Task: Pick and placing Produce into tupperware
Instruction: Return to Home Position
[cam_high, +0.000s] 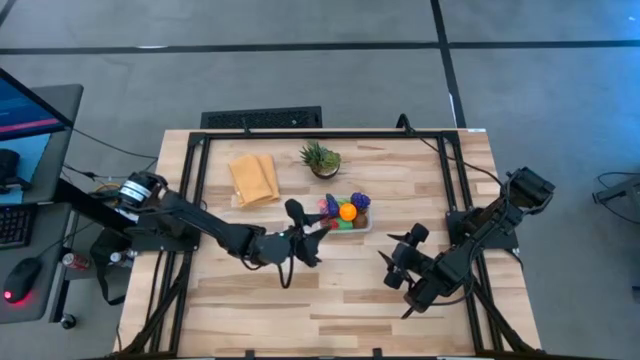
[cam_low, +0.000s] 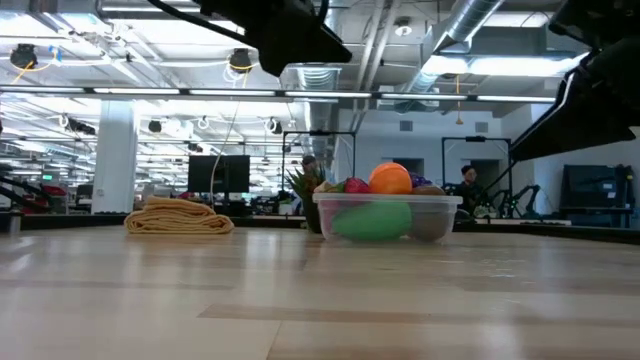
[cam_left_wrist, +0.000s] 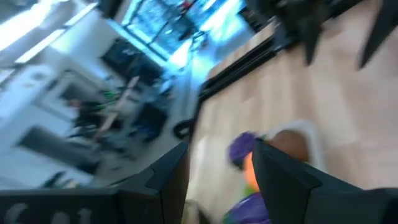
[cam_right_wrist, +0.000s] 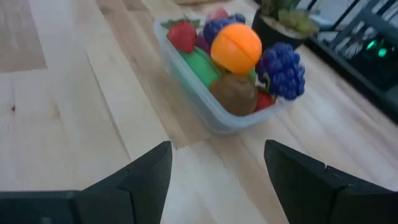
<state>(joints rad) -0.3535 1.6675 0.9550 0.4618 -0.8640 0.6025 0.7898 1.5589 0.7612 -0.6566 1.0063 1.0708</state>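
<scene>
Small clear rectangular plastic tupperware (cam_right_wrist: 211, 117): sits flat near the middle of the pale wooden table (cam_high: 300, 310), close to the spiky green potted plant (cam_high: 321, 158), with the folded yellow-orange cloth (cam_high: 253, 178) well off to one side
Toy produce: everything I can see is heaped in the tupperware and rises above its rim, with a round orange fruit (cam_right_wrist: 236, 48) on top, a purple bunch of grapes (cam_right_wrist: 283, 71) at one end, a brown oval piece (cam_right_wrist: 233, 93) against the wall, a red strawberry (cam_right_wrist: 182, 35) at the other end and a green piece (cam_right_wrist: 200, 65) underneath; I see none loose on the table
My left fingers (cam_high: 310, 222): spread open with nothing between them, raised off the table, just beside the tupperware on my left arm's side
My right fingers (cam_high: 395, 252): spread wide and empty too, nearer the table's front edge, apart from the tupperware and aimed toward it
Progress: I judge the filling done, with only my arms' retreat left
How the produce handles: the pieces look light, stiff and smooth; the round ones would roll or squirt out of a pinch, so I would close gently across the widest part, and the strawberry needs my very tips
Where to hold the tupperware: it looks thin and light, likely to slide or flex, so I would pinch a long wall at the rim, away from the heap
Risk: brushing the overfull pile on the way out could tip the orange fruit off
</scene>
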